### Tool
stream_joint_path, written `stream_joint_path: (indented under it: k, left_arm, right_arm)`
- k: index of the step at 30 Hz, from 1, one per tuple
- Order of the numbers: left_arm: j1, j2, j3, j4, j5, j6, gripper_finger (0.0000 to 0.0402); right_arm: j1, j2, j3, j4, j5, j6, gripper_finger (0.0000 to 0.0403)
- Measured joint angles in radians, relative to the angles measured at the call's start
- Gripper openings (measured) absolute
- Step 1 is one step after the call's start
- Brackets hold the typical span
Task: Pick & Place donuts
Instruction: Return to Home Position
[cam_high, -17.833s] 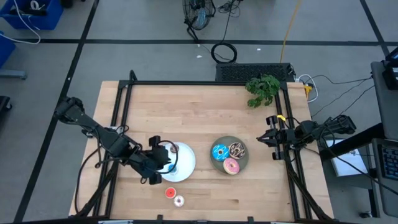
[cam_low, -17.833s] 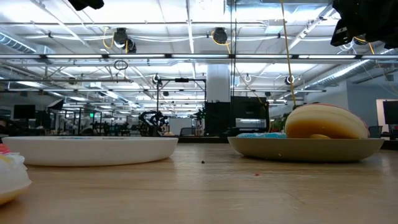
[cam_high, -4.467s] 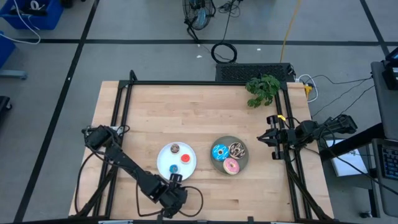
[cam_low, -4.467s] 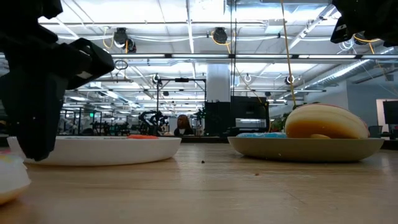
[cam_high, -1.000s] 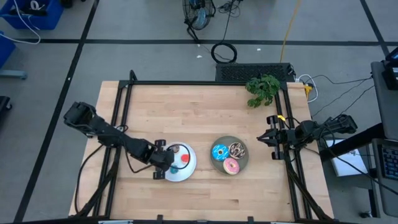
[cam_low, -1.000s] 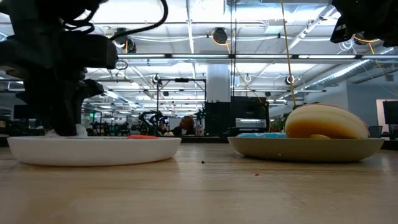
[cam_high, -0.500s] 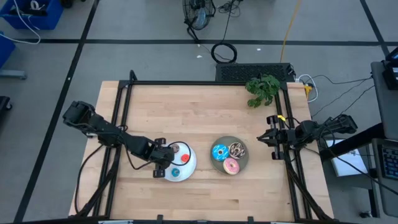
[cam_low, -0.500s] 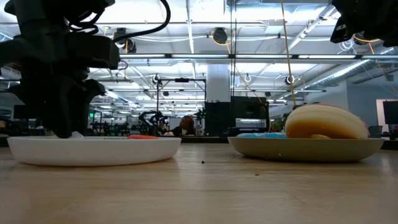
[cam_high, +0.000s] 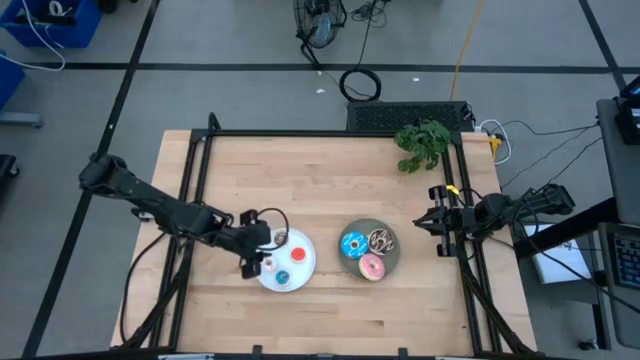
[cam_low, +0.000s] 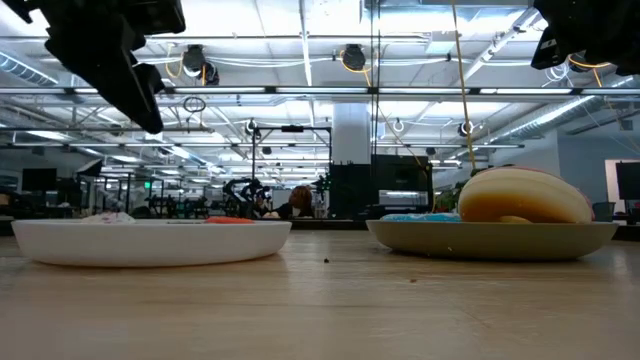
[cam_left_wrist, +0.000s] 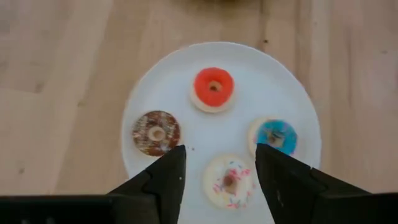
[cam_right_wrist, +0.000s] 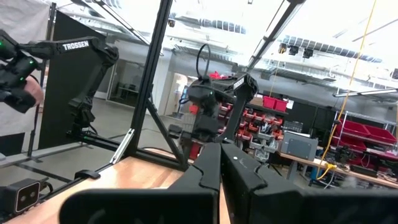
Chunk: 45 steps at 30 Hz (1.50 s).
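Four tiny donuts lie flat on the white plate (cam_left_wrist: 292, 99): red (cam_left_wrist: 213, 89), brown (cam_left_wrist: 156, 132), blue (cam_left_wrist: 277, 135) and white with sprinkles (cam_left_wrist: 229, 181). My left gripper (cam_left_wrist: 219, 155) hangs open above the plate's left part (cam_high: 258, 255), its fingers raised on either side of the white donut and touching nothing. The grey plate (cam_high: 392, 262) carries the larger blue (cam_high: 352, 243), dark brown white-striped and pink (cam_high: 372, 266) donuts. My right gripper (cam_high: 432, 222) waits shut at the table's right edge.
A green plant sprig (cam_high: 422, 143) lies at the far right corner. Black frame rails (cam_high: 200, 170) run along the table's left, far and right sides. Bare wood lies between the plates and the near edge and across the table's far half.
My left gripper has opened and let go of the white tiny donut, which now lies on the white plate. It has then risen clear of the plate and drawn back a little toward the table's left edge.
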<state>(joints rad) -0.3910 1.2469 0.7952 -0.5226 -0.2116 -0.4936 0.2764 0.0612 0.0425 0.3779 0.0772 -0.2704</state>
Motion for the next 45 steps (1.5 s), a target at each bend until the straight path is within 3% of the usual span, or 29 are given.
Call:
stream_joint_path:
  k: [5,10,14,22,28,31,36,40,45]
  left_arm:
    - [-0.026,-0.005,0.0,-0.001,-0.016,0.062,0.0159]
    - [-0.078,-0.056,0.0,-0.003,-0.021,0.21,0.0077]
    - [-0.089,-0.183,-0.001,-0.007,-0.131,0.282,0.001]
    - [-0.044,-0.593,-0.024,-0.066,-0.345,0.393,0.0004]
    - [-0.035,-0.867,-0.278,0.242,-0.334,0.48,0.0003]
    - [-0.035,-0.945,-0.392,0.427,-0.35,0.474,0.0004]
    - [-0.033,-1.016,-0.596,0.56,-0.362,0.574,0.0003]
    - [-0.018,-1.083,-0.659,0.652,-0.34,0.638,0.0003]
    - [-0.013,-1.166,-0.664,0.546,-0.316,0.683,0.0002]
  right_arm:
    - [0.0,0.0,0.0,0.0,0.0,0.0,0.0]
    - [0.0,0.0,0.0,0.016,0.0,0.022,0.0]
    - [0.0,0.0,0.0,0.015,0.0,0.022,0.0]
    - [0.0,0.0,0.0,0.015,0.005,0.016,0.0]
    - [0.0,0.007,0.0,-0.029,0.005,0.043,0.0]
    - [0.0,0.018,0.0,-0.017,0.045,0.049,0.0]
    - [-0.002,0.029,0.0,0.037,0.29,0.059,0.0]
    - [-0.001,0.03,-0.001,-0.043,0.215,0.024,0.0]
    - [-0.001,0.027,0.0,-0.036,0.158,0.02,0.0]
